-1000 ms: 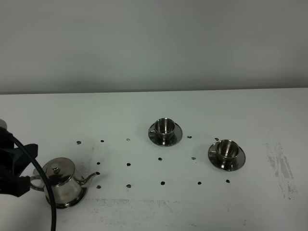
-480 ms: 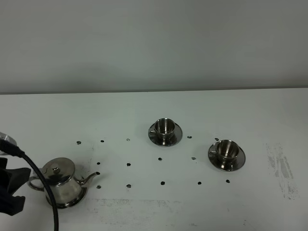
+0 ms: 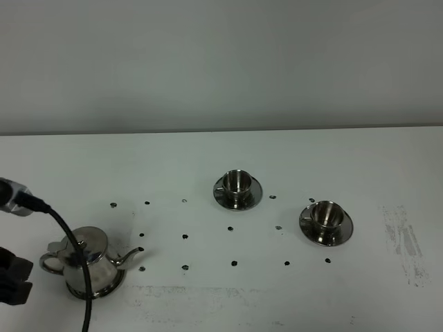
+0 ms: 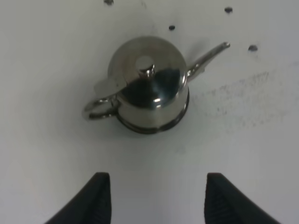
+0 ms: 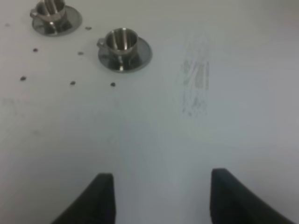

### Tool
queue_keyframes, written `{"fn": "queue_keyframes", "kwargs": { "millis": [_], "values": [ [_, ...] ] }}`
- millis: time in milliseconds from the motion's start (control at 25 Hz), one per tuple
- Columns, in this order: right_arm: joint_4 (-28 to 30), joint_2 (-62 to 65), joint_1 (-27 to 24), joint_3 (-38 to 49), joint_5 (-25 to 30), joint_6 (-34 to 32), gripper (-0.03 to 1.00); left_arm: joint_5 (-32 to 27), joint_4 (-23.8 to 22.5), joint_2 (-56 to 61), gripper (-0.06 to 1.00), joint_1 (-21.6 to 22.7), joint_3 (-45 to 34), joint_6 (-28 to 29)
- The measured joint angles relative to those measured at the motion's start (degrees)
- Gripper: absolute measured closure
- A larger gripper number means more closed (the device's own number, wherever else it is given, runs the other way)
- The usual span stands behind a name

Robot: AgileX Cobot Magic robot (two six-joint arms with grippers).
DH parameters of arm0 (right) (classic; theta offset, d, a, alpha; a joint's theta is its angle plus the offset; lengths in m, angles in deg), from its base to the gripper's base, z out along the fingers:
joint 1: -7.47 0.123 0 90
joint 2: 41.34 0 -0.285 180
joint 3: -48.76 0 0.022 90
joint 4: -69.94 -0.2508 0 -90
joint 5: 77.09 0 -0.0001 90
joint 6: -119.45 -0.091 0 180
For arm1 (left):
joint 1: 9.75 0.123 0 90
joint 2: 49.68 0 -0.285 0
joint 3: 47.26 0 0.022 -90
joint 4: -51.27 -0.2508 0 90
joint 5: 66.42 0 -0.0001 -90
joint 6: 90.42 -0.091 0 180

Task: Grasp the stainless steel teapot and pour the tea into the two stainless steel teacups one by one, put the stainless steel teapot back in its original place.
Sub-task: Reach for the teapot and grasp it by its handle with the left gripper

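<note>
Stainless steel teapot (image 3: 86,266): handle faced 9 o'clock, apparently suiting the left gripper (image 4: 158,186), jaws wide and empty; right gripper (image 5: 162,184) likewise spread.

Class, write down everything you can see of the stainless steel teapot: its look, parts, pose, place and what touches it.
The stainless steel teapot is shiny, mirror-like metal and bell-shaped. It has a knobbed lid in place on top, a loop handle on one side and a thin curved spout opposite, pointing right in the high view. It stands upright at the front left of the white table. Nothing grips it: the open left gripper hangs apart from it.
</note>
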Motion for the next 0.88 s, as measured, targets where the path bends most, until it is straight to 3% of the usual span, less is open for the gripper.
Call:
{"fn": "queue_keyframes", "kwargs": {
  "millis": [280,720,880],
  "values": [
    [-0.03,0.74,0.00,0.04,-0.10,-0.77,0.52,-1.36,-5.65,-7.37,0.47,0.00,4.30,0.05],
    [-0.54,0.79,0.00,0.11,-0.10,-0.54,0.52,-1.58,-8.87,-9.61,0.47,0.00,6.06,0.06],
    [-0.60,0.79,0.00,0.11,-0.10,-0.52,0.52,-6.63,-10.71,-10.34,0.47,0.00,9.12,0.06]
  ]
}}
